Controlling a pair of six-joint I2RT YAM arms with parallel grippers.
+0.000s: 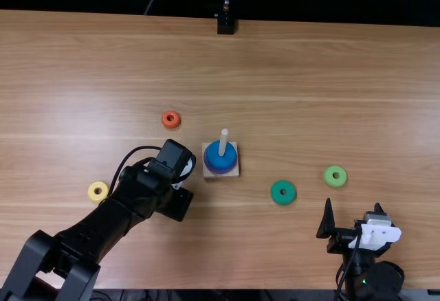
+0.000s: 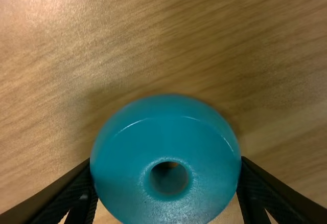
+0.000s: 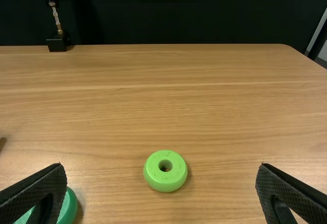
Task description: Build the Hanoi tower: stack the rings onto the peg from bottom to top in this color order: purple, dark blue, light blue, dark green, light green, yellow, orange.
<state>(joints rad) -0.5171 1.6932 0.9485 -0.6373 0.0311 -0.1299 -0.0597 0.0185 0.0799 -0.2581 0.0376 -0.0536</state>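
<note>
Left claw (image 1: 180,179) pinches glossy, round-edged light blue ring (image 2: 166,150). Right claw (image 1: 353,205) spread. Cylindrical peg (image 1: 223,136) through dark blue ring (image 1: 214,152), purple ring (image 1: 221,171) beneath.

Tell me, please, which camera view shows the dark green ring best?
The top view: it shows the dark green ring whole, hole included. The right wrist view shows part of it, partly hidden behind one finger of the right end effector.

The dark blue ring (image 1: 214,155) lies atop the purple ring (image 1: 220,171) around the pale upright peg (image 1: 224,140). Left stand orange (image 1: 171,119) and, nearer, yellow (image 1: 91,192); right, dark green (image 1: 276,192), then light green (image 1: 335,169). The left gripper (image 1: 177,202) clasps the light blue ring (image 2: 166,142).
</note>
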